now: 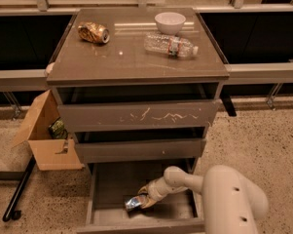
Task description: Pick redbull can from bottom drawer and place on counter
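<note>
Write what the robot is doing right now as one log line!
phase: pick | gripper: inside open bottom grey drawer, at small silver-and-blue can | can: inside drawer | glossy grey-brown counter: can not yet there

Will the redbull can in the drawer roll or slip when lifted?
The redbull can seems to lie on its side in the bottom drawer by the end effector, so it may roll. Glossy metal: possibly slippery. Small: probably light.

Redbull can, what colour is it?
The redbull can is silver and blue, camera view; the gripper is at it in the bottom drawer.
</note>
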Robot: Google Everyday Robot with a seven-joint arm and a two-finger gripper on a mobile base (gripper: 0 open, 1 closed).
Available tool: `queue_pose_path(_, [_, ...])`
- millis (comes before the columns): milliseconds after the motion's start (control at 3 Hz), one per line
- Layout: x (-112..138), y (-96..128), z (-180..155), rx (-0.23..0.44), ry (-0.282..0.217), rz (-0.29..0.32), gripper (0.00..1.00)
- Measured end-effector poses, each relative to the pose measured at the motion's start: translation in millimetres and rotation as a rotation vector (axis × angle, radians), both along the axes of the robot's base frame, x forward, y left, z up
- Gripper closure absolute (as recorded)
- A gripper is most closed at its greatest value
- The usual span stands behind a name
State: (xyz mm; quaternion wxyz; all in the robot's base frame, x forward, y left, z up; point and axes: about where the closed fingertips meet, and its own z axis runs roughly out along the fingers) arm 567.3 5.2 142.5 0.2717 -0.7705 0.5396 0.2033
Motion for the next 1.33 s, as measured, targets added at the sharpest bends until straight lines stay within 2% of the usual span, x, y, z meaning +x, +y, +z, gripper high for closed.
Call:
queue_pose_path(333, [-6,-18,55,0.060,-0.083,0.008,1.00])
queue_pose_path(667, [-13,-33,99,0.110,-0.114,0.032,1.00])
queue_pose_path(1000, [-13,-33,98,0.110,-0.114,0.032,1.00])
queue_pose_path(1333, [-19,-29,118,0.087,-0.109,0.050,1.00])
